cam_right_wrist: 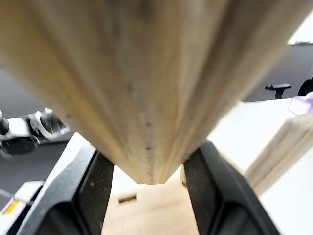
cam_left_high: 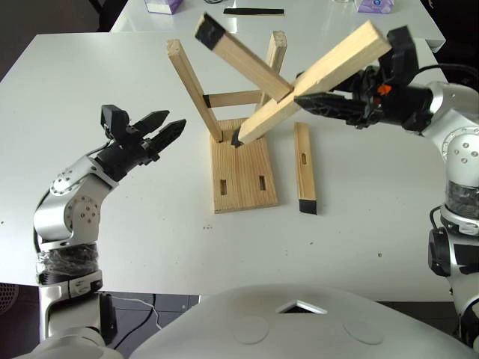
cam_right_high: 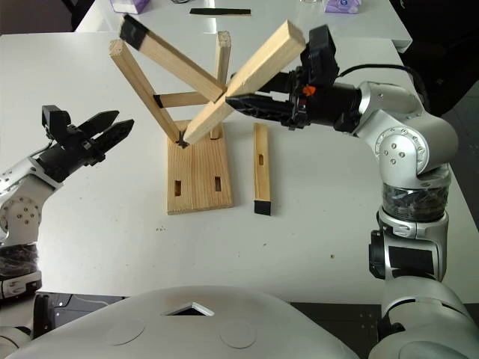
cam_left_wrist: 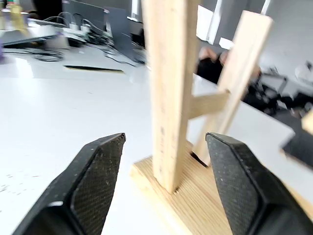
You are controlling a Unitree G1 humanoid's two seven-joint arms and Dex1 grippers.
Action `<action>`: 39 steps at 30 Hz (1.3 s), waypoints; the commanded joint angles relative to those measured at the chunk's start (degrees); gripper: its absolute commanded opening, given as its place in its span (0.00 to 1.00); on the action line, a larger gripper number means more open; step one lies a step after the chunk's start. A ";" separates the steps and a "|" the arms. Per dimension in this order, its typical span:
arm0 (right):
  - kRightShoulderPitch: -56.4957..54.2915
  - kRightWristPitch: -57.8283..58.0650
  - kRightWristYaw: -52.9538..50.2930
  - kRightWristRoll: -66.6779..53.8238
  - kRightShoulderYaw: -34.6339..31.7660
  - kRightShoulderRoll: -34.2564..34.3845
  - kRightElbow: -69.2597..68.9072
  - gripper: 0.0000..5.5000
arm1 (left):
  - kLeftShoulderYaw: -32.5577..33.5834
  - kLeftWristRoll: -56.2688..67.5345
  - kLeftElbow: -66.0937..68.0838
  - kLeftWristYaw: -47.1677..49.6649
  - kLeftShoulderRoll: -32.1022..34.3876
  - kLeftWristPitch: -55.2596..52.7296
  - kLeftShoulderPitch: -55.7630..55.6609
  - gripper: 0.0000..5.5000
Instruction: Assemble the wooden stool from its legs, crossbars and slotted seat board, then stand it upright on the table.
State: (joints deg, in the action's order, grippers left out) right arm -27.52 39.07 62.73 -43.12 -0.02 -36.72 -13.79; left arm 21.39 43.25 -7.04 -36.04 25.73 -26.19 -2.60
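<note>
The slotted seat board lies flat at the table's middle. Two legs stand tilted at its far end, joined by a crossbar. My right gripper is shut on a long leg, held aslant with its dark lower end hovering above the board. A black-tipped piece crosses that leg; whether the two are joined I cannot tell. In the right wrist view the held leg sits between the fingers. My left gripper hangs open left of the board, facing the standing leg.
A loose slotted leg with a black end lies right of the board. On the far table sit two tissue packs and a black strip. The white table is bare toward its near edge.
</note>
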 commanded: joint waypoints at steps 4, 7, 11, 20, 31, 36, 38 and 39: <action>3.20 -7.86 6.40 8.41 6.83 -2.06 0.83 0.37 | 9.00 7.55 -2.15 19.58 -16.51 6.07 -0.71 0.55; 2.36 -7.52 8.48 7.84 6.96 -2.44 0.41 0.37 | 10.14 10.33 -4.81 24.00 -20.83 7.84 -0.12 0.55; 2.52 -6.78 12.60 7.64 7.72 -4.43 0.28 0.37 | 7.94 8.31 -5.62 23.20 -20.87 7.77 2.49 0.55; -0.19 -8.01 16.60 9.97 9.37 -5.05 4.92 0.37 | 6.71 7.46 -5.50 22.93 -20.35 8.87 2.99 0.55; -4.69 -9.60 20.09 13.25 9.75 -4.86 11.99 0.37 | 4.72 5.87 -5.35 22.27 -22.22 11.01 5.29 0.55; -6.68 -11.03 20.74 15.39 10.98 -3.65 15.44 0.37 | 3.97 5.38 -4.82 22.28 -22.83 12.17 5.22 0.55; -6.27 -12.02 20.61 16.42 11.66 -3.26 15.70 0.37 | 3.67 5.37 -4.64 22.23 -22.79 12.45 5.14 0.55; -6.19 -12.29 20.46 16.69 11.92 -3.06 15.74 0.37 | 3.49 5.38 -4.67 22.24 -22.75 12.55 5.16 0.55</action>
State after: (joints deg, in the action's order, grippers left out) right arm -33.06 28.03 83.37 -28.30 10.98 -40.30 1.42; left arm 25.33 49.56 -12.11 -13.78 3.16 -14.11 2.62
